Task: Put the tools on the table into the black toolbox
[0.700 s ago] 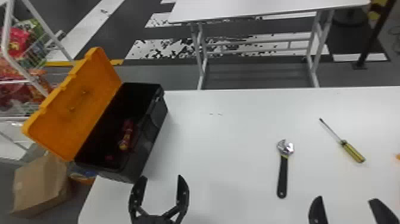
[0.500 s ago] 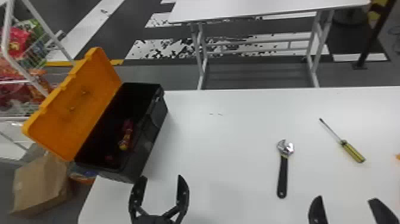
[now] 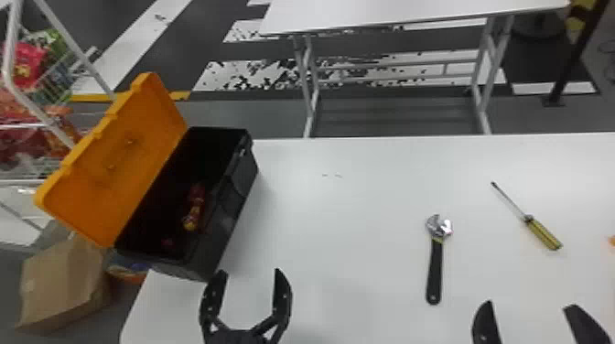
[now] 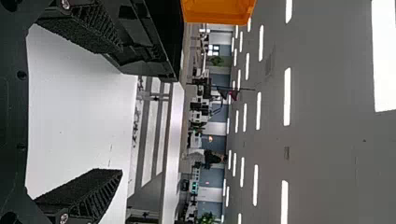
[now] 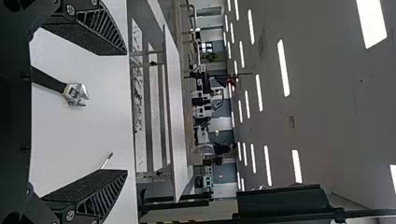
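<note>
Nothing has visibly shifted since the earlier frame: both grippers keep their places, and the tools and toolbox lie just as they did. The left gripper [image 3: 249, 272] is released, its two fingers well apart with bare tabletop between them, near the closest corner of the black toolbox [image 3: 235, 206]. The right gripper [image 3: 529, 303] is likewise spread wide and empty, well above the table's [image 3: 347, 228] near side.

On the table, the adjustable wrench [image 3: 435, 270] lies between the two grippers, closer to the right one, with its metal head pointing away from the robot. The screwdriver [image 3: 542, 232] lies farther right, its yellow handle toward the robot. Something orange [image 3: 612, 240] shows at the right edge.

The toolbox stands at the table's left end, its orange lid [image 3: 123, 160] flung open on the left side, leaving the top uncovered; a red-and-yellow tool [image 3: 194, 212] is inside. Left of the table are a rack with bright packets [image 3: 27, 64] and a cardboard box [image 3: 64, 283]; beyond is a second white table [image 3: 389, 13].
</note>
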Available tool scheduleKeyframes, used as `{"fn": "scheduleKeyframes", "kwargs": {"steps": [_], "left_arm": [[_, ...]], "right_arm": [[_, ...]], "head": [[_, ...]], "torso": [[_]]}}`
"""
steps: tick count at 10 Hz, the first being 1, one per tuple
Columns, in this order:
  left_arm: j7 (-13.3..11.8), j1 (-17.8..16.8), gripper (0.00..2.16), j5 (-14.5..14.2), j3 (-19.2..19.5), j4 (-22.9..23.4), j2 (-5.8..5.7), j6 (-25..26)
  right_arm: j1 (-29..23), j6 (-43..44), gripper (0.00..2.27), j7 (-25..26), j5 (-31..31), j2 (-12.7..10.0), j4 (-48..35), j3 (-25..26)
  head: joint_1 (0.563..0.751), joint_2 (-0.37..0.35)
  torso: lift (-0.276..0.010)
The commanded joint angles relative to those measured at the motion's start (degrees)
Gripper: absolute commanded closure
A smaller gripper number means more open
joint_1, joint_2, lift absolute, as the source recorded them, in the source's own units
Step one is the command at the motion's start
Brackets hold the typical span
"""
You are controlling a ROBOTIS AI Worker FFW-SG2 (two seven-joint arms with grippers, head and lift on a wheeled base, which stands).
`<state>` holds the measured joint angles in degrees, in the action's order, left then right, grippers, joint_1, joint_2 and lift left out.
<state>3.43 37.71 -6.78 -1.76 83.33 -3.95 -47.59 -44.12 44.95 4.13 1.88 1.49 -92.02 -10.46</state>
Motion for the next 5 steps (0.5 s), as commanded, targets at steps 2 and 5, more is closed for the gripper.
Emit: {"fn": "scheduleKeyframes", "kwargs": {"steps": [2,5], "left_arm": [[-0.3,-0.1,0.08,-0.1,0.0,-0.1,0.0,0.3],[-0.5,-0.2,0.08,-0.1,0.0,-0.1,0.0,1.1]], "right_arm": [[0.0,-0.1,0.1,0.0,0.0,-0.4,0.0,-0.1],[2.0,-7.5,0.11,0.1,0.2,-0.8,-0.5,-2.0]], "head": [[0.695,0.235],[0.695,0.246]], "torso": [[-0.075],[-0.075]]}}
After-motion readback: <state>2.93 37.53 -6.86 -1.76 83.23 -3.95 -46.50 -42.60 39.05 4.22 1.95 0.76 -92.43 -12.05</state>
